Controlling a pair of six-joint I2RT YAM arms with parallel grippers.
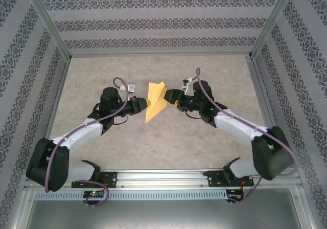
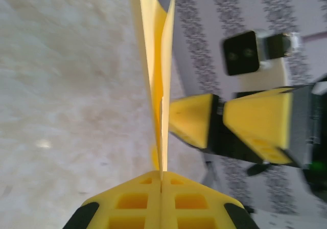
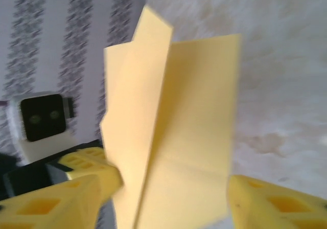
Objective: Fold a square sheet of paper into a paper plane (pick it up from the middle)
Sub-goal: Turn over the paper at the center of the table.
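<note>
Hanging in the air above the middle of the desk, the sheet of paper is already partly folded: a pointed upper corner, a long crease down its length, and layers that part slightly toward the top in the left wrist view. It does not touch the surface at all; it sits edge-up between the two arms. The main risk, as I judge it, is that a single pinch low on one side now carries it. Thin paper held that way can swing, sag or spring its folds open, and any slackening there would drop it to the desk. A second risk comes from the other side. If that claw shuts off the crease, or catches just one layer, it would crumple the fold or drag it askew. The left claw is pressed together on the sheet, whose edge runs straight into the seam between its fingers. The right claw stands spread wide with the paper in its gap, one finger on each side. Whether either pad brushes the paper I cannot tell.
</note>
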